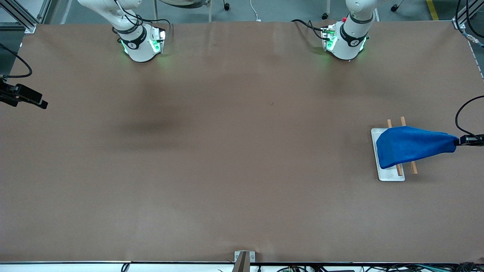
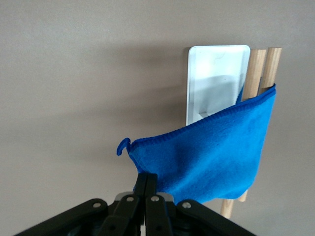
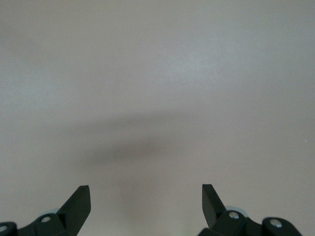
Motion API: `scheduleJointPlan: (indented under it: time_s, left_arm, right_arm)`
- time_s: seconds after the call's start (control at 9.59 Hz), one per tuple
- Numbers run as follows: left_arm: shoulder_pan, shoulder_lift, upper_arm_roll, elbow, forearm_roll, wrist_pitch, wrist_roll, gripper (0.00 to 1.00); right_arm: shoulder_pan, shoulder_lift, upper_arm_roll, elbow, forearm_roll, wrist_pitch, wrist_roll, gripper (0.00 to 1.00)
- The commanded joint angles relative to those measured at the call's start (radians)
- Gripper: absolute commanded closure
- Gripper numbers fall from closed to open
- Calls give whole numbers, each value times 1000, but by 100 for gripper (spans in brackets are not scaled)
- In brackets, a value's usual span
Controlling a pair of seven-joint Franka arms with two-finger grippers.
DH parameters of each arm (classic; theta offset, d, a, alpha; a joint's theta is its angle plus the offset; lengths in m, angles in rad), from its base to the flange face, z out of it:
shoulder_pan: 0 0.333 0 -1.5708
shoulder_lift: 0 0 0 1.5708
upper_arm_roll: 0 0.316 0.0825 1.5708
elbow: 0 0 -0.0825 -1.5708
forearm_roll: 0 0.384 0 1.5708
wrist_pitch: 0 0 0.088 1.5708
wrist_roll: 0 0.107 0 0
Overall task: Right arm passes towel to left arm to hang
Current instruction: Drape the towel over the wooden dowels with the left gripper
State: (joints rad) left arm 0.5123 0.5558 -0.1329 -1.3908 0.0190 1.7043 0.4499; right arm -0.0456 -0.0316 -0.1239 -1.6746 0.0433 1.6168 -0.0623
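The royal-blue towel lies draped over two wooden rods of a small rack with a white base plate, near the left arm's end of the table. One corner is pulled out taut toward the table's end. My left gripper is shut on that corner. In the left wrist view its closed fingers pinch the towel's edge beside the small loop. My right gripper hangs over bare table at the right arm's end, open and empty.
The rack's white plate and rods stand on the brown table cover. The arm bases stand along the table edge farthest from the front camera. A small bracket sits at the nearest edge.
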Motion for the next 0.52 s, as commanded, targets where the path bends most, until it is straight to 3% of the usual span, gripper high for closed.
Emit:
scheduleJointPlan:
  time_s: [0.0,0.1,0.21,0.31,0.42]
  left_arm:
    - [12,49,-4,10,24,15,19,98]
    - [15,62,-4,10,24,27,33,94]
    - [15,70,-4,10,25,35,38,63]
    - [15,70,-4,10,24,35,36,23]
    - [14,63,-4,10,24,35,38,0]
  right_arm:
    - [-8,-21,10,13,-19,-59,-2,0]
    - [-10,-22,9,13,-19,-66,-1,0]
    - [-7,-22,9,13,-19,-66,-2,0]
    - [-7,-21,10,12,-19,-61,-1,0]
    - [-7,-21,9,12,-19,-57,-1,0]
